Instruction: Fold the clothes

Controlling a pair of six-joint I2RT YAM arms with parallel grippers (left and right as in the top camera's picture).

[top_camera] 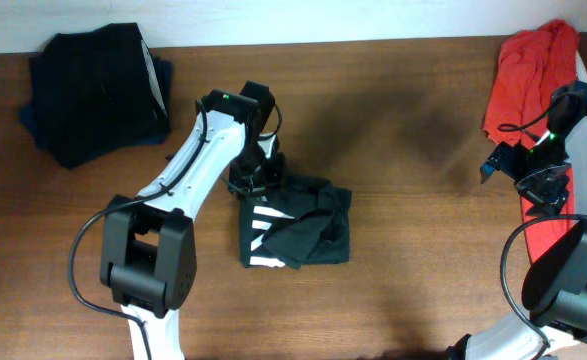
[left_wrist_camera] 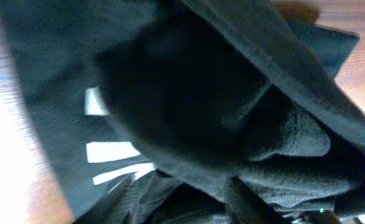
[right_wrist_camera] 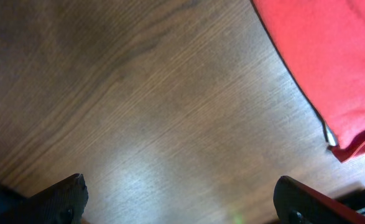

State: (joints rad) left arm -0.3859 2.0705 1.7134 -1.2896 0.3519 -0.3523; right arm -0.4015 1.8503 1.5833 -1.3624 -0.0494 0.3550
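The dark charcoal T-shirt lies bunched and partly folded mid-table, with white lettering on its left side. My left gripper is above the shirt's top left edge. In the left wrist view the dark cloth and white lettering fill the frame; the fingers are half open and closing. My right gripper hangs open and empty over bare wood, next to the red shirt, whose edge also shows in the right wrist view.
A stack of folded dark garments lies at the back left. The red shirt drapes along the right edge under the right arm. The wooden table shows between the T-shirt and the red shirt.
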